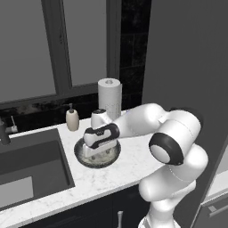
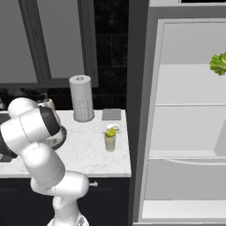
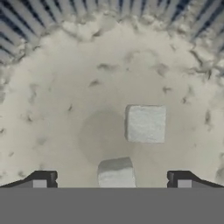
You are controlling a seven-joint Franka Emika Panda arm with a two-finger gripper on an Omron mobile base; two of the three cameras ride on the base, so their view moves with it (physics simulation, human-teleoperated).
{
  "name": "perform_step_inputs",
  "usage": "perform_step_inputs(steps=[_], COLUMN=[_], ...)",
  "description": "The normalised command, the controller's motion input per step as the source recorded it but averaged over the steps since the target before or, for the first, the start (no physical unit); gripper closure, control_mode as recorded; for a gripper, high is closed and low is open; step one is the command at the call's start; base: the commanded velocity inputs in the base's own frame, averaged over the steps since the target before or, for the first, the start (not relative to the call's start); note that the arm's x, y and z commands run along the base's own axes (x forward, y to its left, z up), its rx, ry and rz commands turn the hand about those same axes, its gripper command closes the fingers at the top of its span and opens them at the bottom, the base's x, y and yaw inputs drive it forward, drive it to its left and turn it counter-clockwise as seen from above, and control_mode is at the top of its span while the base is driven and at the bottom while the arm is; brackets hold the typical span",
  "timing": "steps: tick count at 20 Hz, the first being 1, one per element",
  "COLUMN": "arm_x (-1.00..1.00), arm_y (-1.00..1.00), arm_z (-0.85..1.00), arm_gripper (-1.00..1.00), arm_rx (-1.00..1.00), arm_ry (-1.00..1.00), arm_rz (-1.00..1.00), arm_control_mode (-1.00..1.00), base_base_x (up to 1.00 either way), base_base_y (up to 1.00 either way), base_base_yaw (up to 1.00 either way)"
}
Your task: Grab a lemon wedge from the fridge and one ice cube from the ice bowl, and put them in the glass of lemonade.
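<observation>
White marble bench (image 1: 116, 171) beside an open fridge (image 2: 185, 132): claw (image 3: 111, 177) positioned over the ice bowl (image 1: 83, 153).

Claw fingers stand wide apart, gripping nothing, directly above the bowl's whitish interior. Two pale ice cubes lie in the bowl: one ice cube (image 3: 145, 124) at centre, a second cube (image 3: 115, 173) between the fingertips. The glass of lemonade (image 2: 110, 140) stands near the bench's fridge-side end, with the lemon wedge (image 2: 111, 131) at its rim. A paper towel roll (image 2: 81, 98) stands behind.

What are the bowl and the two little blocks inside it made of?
The bowl looks like glazed pottery: speckled whitish inside, dark ribbed rim. The two blocks look like ice: pale, frosty cubes, though not see-through.
</observation>
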Motion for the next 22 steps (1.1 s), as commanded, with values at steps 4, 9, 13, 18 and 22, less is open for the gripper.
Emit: perform_step_inputs(steps=[4, 9, 13, 18, 22], arm_x=[-0.16, -0.26, -0.03, 0.00, 0.00], arm_y=[0.00, -0.03, -0.06, -0.03, 0.00], arm_z=[-0.02, 0.00, 0.00, 0.02, 0.11], arm_gripper=[-1.00, -1.00, -1.00, -1.00, -1.00], arm_rx=[0.00, 0.00, 0.00, 0.00, 0.00], arm_ry=[-0.10, -0.11, -0.01, 0.00, -0.01], arm_rz=[0.00, 0.00, 0.00, 0.00, 0.00], arm_control_mode=[-1.00, -1.00, -1.00, -1.00, -1.00], base_base_x=[0.00, 0.00, 0.00, 0.00, 0.00], base_base_y=[0.00, 0.00, 0.00, 0.00, 0.00], base_base_yaw=[0.00, 0.00, 0.00, 0.00, 0.00])
